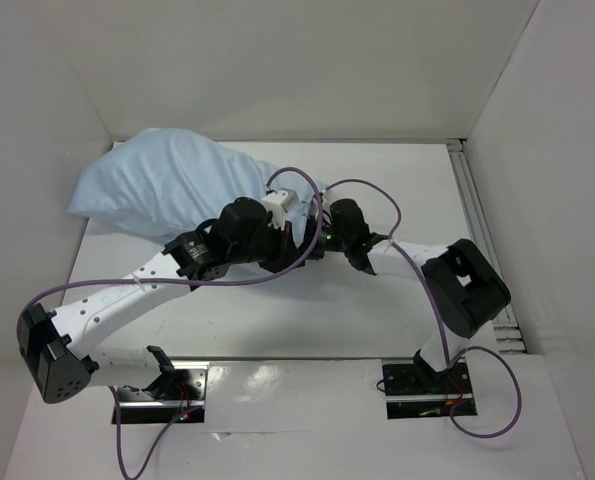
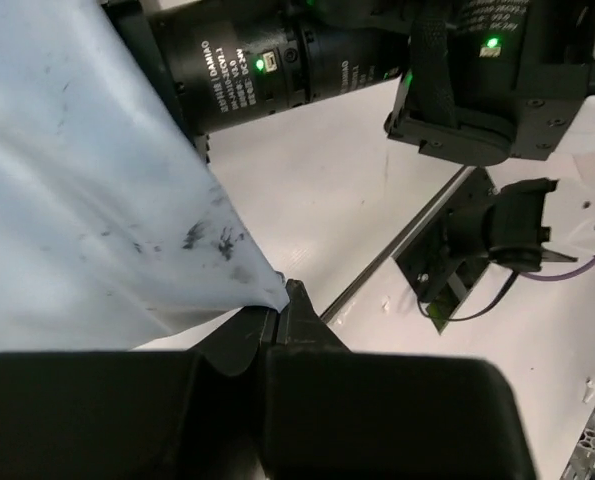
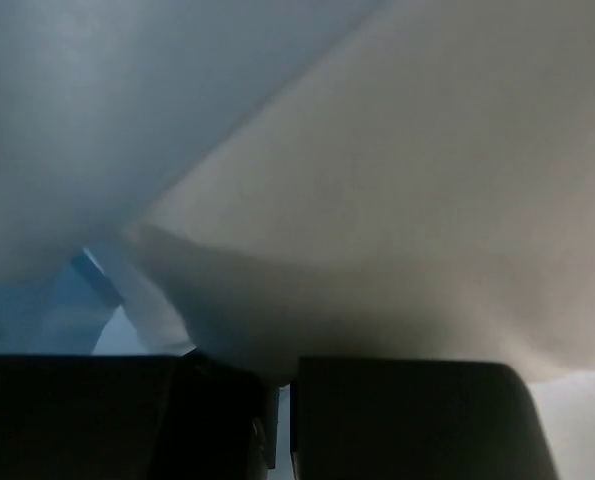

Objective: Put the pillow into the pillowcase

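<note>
- The left end effector (image 2: 280,318) has its fingers pressed together on a corner of the pillowcase (image 2: 87,200). The light blue cloth with small dark specks runs from the pinch toward the upper left of the left wrist view.
- The right end effector (image 3: 282,410) has its fingers almost together, with only a thin slit between them. A bluish fold of cloth goes down into this slit. It looks like the edge of the pillowcase, but the view is dim.
- Just above these fingers, the pillow (image 3: 437,170) fills the right part of the right wrist view as a pale cream surface. The blue cloth lies over it in the upper left part.
- In the top view both end effectors meet at the right end of the pillowcase, near the middle of the frame.
- From there the pillowcase lies plump and rounded toward the upper left of the frame, resting on the counter (image 1: 307,315). The pillow fills it, but I cannot tell how far it is inside.
</note>
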You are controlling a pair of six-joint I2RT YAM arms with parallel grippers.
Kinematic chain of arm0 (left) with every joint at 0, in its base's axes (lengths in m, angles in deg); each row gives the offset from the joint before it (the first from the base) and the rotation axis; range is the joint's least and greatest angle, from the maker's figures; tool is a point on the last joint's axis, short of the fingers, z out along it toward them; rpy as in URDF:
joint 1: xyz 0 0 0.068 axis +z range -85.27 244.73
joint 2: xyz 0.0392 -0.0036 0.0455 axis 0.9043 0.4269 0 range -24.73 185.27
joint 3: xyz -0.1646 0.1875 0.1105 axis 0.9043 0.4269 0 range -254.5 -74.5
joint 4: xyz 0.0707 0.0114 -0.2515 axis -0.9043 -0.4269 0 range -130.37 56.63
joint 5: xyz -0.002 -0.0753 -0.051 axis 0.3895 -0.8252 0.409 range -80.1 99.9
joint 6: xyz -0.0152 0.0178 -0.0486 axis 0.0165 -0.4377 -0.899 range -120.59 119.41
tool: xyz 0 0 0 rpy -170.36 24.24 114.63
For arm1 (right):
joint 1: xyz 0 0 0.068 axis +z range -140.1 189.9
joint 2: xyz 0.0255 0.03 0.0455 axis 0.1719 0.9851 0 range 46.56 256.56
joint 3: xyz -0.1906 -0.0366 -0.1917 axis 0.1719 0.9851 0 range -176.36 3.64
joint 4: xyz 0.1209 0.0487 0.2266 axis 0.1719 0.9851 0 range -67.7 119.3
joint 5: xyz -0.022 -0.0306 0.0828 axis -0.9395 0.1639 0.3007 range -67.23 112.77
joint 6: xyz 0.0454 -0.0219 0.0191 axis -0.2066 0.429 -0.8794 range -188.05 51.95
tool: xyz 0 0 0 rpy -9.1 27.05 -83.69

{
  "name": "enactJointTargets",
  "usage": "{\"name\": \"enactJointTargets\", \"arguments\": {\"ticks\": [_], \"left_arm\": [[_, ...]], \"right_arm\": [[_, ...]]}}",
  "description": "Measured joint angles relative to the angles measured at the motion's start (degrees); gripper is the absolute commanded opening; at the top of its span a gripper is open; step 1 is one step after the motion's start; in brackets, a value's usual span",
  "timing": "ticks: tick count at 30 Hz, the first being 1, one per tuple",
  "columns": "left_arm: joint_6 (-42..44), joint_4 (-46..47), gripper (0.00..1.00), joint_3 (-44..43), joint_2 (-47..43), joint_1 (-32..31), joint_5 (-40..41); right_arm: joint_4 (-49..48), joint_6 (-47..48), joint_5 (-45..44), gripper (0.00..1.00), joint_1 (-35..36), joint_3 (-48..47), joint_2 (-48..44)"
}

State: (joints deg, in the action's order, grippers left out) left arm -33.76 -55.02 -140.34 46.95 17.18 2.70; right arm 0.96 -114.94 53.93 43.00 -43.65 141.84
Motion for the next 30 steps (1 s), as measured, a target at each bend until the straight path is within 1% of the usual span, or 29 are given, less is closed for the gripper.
{"name": "enactJointTargets", "arguments": {"ticks": [1,2,3,4,5,7,8,9,10,12,13,14,15,16,18,19,21,23,24,26,27,29,30], "left_arm": [[-0.37,0.11,0.12,0.2,-0.02,0.0,-0.7],[-0.46,0.33,0.26,0.15,-0.22,0.0,-0.81],[-0.37,0.13,0.44,-0.15,-0.63,0.15,-0.81],[-0.24,0.13,0.78,-0.63,-1.05,0.42,-1.09],[0.15,0.09,0.87,-1.75,-1.38,0.72,-1.31],[0.46,-0.72,0.99,-5.68,-1.51,1.11,-1.4],[0.96,-1.05,0.99,-8.13,-1.49,1.44,-1.14],[1.55,-1.62,0.97,-10.34,-1.49,1.81,-0.74],[2.03,-2.56,0.82,-13.18,-1.4,2.23,-0.17],[2.82,-3.17,0.58,-16.68,-1.25,3.43,1.01],[3.45,-3.63,0.51,-18.21,-0.85,4.07,1.51],[4.11,-4.02,0.5,-19.87,-0.15,4.68,2.08],[4.7,-4.2,0.6,-21.46,1.03,5.18,2.56],[5.62,-4.94,0.67,-23.69,3.45,5.77,3.04],[6.67,-6.05,0.74,-29.51,8.98,6.27,4.02],[7.26,-7.15,0.8,-32.87,12.72,6.34,4.74],[8.55,-10.1,0.86,-42.25,22.77,6.16,6.62],[10.21,-13.51,0.92,-52.37,33.18,5.35,10.56],[10.99,-15.39,0.92,-56.98,38.14,4.79,13.2],[13.44,-19.21,0.93,-66.2,47.76,2.93,19.91],[14.12,-20.74,0.93,-68.89,51.15,1.97,22.64],[16.31,-23.37,0.93,-70.38,55.6,-0.15,28.24],[16.87,-24.3,0.93,-69.75,56.61,-1.07,31.19]], "right_arm": [[-0.02,-0.07,0.11,0.0,0.11,0.17,-0.31],[-0.24,-0.02,0.11,0.0,0.15,0.17,-0.74],[-0.13,0.15,0.07,0.01,0.15,0.17,-1.51],[0.52,0.59,-0.04,0.07,0.13,0.17,-2.56],[2.01,1.4,-0.42,0.29,0.13,0.2,-3.76],[7.41,3.26,-2.4,0.52,0.15,0.28,-6.91],[10.25,4.26,-3.76,0.64,0.13,0.48,-8.81],[13.84,5.53,-5.7,0.76,0.13,0.59,-11.13],[18.12,6.84,-8.35,0.79,0.09,0.61,-13.9],[26.08,8.59,-14.58,0.79,-0.55,0.76,-20.24],[30.36,9.35,-17.81,0.76,-1.01,0.79,-22.6],[33.59,9.92,-20.46,0.74,-2.32,0.76,-26.73],[36.7,10.49,-23.21,0.71,-3.56,0.76,-29.73],[39.63,10.95,-25.64,0.64,-5.25,0.72,-32.68],[44.26,11.85,-28.96,0.58,-8.59,0.44,-36.85],[45.48,12.09,-29.59,0.56,-10.8,0.28,-37.94],[46.42,12.33,-29.49,0.56,-14.36,-0.17,-38.07],[45.48,11.96,-26.84,0.67,-18.27,-0.44,-35.71],[44.72,11.5,-24.63,0.76,-19.82,-0.39,-34.07],[42.12,10.16,-19.06,0.78,-22.84,0.13,-30.49],[39.93,9.22,-16.0,0.78,-24.22,0.68,-28.57],[35.76,7.41,-10.56,0.78,-25.94,1.88,-25.07],[34.45,6.88,-8.83,0.78,-26.23,2.21,-23.87]]}}
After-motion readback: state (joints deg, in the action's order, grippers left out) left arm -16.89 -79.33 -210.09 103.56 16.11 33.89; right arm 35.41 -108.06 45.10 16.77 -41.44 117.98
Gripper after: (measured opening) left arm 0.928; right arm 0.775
